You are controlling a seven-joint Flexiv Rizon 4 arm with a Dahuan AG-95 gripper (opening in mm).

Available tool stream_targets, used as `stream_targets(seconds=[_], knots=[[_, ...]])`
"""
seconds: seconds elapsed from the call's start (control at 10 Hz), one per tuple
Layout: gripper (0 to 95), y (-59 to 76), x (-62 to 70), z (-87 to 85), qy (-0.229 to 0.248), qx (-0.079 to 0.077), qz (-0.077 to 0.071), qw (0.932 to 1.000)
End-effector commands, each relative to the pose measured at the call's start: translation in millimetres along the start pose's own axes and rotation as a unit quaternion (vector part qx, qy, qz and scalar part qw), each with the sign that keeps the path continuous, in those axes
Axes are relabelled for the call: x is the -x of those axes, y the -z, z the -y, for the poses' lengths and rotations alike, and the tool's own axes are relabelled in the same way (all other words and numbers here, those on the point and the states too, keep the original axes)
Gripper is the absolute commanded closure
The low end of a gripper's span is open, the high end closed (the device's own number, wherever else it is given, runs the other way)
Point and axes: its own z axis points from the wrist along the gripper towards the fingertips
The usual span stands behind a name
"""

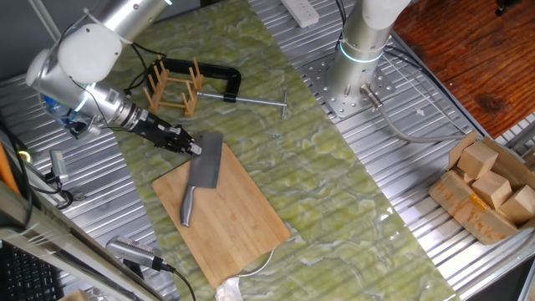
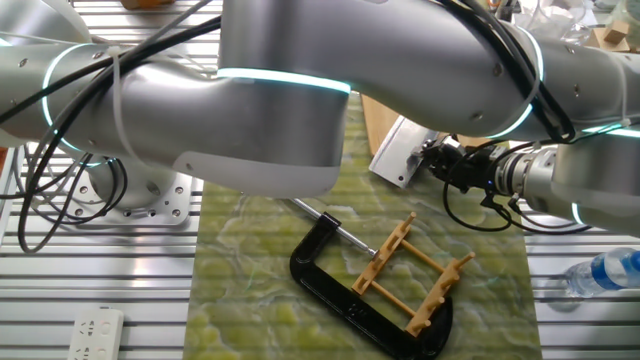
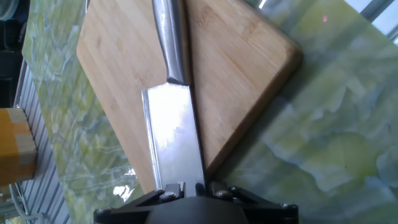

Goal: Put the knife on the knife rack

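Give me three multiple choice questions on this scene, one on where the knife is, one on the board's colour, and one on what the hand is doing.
1. Where does the knife lie?
A. on the cutting board
B. in the knife rack
C. in the cardboard box

2. What colour is the cutting board?
A. black
B. light brown
C. white

3. What is the hand doing?
A. hanging over the clamp
B. closed on the end of the blade
C. holding the rack

Answers: 1 A, the handle rests on the board. 2 B, it is pale bamboo. 3 B, the hand view shows the fingers on the blade's end.
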Motion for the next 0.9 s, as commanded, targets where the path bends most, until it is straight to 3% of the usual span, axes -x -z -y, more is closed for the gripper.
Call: stream_targets(seconds=[0.1,0.4,0.6,0.9], knots=[[95.0,0.1,-0.2,-0.5,-0.003,0.0,0.001,1.0],[95.0,2.8,-1.4,-3.7,-0.009,0.008,0.005,0.9999],[95.0,8.5,-3.8,-11.1,-0.015,-0.001,0.001,0.9999],[95.0,17.6,-6.5,-24.2,-0.033,-0.011,0.007,0.9994]])
